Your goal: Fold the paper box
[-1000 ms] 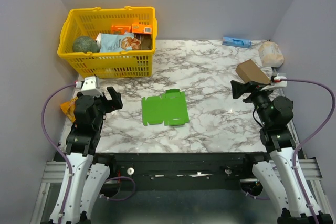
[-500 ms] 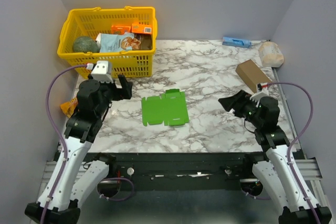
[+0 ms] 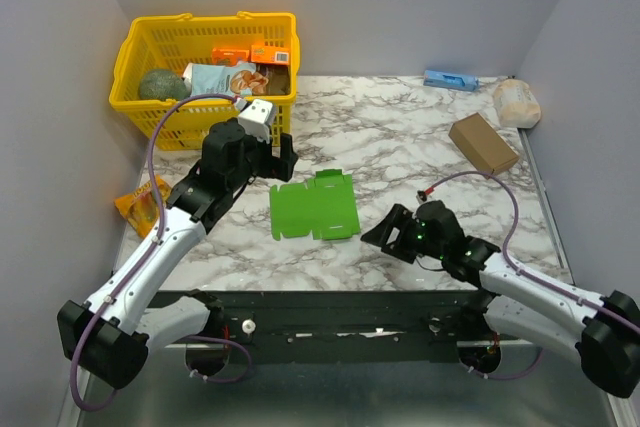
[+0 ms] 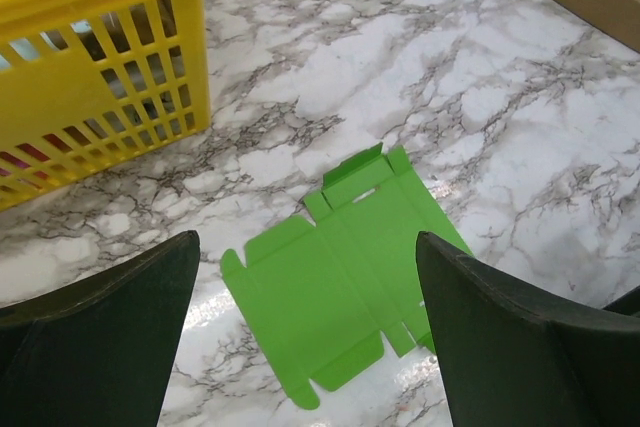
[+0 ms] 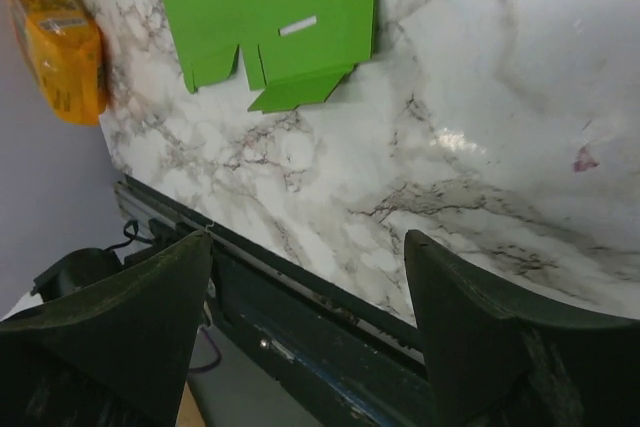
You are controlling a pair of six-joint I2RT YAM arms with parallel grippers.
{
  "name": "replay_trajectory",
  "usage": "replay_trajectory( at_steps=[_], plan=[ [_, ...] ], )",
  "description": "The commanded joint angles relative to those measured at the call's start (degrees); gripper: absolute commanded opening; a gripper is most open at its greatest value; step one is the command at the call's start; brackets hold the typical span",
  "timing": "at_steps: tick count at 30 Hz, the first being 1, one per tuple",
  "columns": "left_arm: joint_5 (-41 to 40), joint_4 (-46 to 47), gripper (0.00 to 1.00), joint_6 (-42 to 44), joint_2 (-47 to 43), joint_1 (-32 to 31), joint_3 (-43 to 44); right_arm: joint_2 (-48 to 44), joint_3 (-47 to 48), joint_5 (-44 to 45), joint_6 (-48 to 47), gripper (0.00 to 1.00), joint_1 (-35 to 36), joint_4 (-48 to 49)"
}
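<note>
Paper box flat on table; left gripper and right gripper flank it, fingers spread wide, holding nothing

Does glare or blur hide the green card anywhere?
Top external: even light, flat bright green paper box sharp. Left wrist: mild sheen on the white marble table beside it. Right wrist: strong glare at upper right, off the box.

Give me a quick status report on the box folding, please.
Left pincer open, right pincer open, both empty. Paper box flat on the table, unfolded, untouched. Nothing between pincers and box.
</note>
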Motion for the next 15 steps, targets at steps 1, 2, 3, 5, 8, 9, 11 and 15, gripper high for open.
replay_trajectory(
  at_steps=[1,2,3,5,8,9,11,15],
  plan=[
    [3.05,2.69,0.98,-1.07,-1.32,-0.15,-1.79,7.55,2.27,6.06,11.91,0.85,5.43,6.38],
    [3.14,2.61,0.98,-1.33,-1.40,-0.24,-1.80,8.96,2.71,7.63,15.76,0.86,5.61,6.64],
    [3.32,2.52,0.98,-1.34,-1.49,-0.24,-1.89,11.23,2.45,7.91,17.97,0.86,5.96,7.17],
    [3.32,2.43,0.98,-1.51,-1.58,-0.24,-1.97,13.09,0.96,9.13,25.32,0.85,6.58,11.99],
    [3.14,2.60,0.98,-1.60,-1.84,-0.33,-2.15,17.31,-0.28,10.89,31.68,0.84,7.63,17.98],
    [3.05,2.60,0.98,-1.77,-1.84,-0.24,-2.15,18.36,1.12,11.51,32.31,0.84,8.16,17.90],
    [3.32,2.43,0.98,-1.78,-1.93,-0.33,-2.15,21.97,2.62,11.95,33.02,0.83,8.34,18.16],
    [3.14,2.25,0.99,-1.86,-2.46,-0.33,-2.06,28.56,5.00,10.55,36.35,0.82,8.34,21.14]
  ],
)
